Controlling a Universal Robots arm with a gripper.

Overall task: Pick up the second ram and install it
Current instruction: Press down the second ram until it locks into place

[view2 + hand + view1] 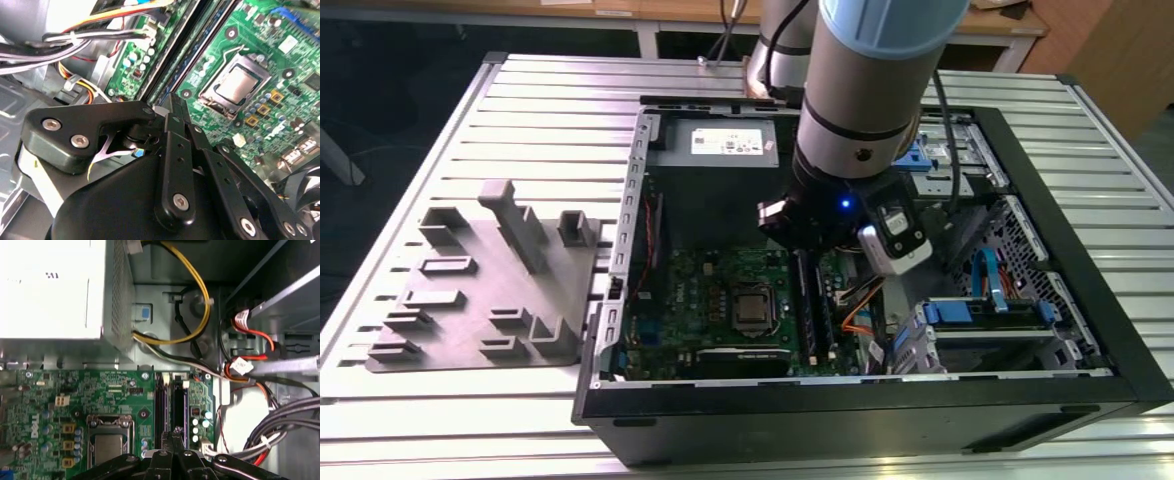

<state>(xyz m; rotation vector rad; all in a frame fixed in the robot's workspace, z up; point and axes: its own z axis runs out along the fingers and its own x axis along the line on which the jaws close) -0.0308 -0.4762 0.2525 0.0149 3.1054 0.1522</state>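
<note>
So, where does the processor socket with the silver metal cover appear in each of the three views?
Exterior view: the processor socket sits mid-board on the green motherboard, to the exterior view's left of the black memory slots.
Second wrist view: the socket lies on the green board, beyond the dark slots.
First wrist view: the socket lies beside the slots.
Shared landmark: the black memory slots run alongside the socket.

Gripper (pixel 175 107) fingers pressed together (black linkage behind) just beside memory slots (pixel 172 70); processor socket (pixel 235 85) near slots.

A slatted metal table (pixel 480 130) before a wooden bench (pixel 587 15).
</note>
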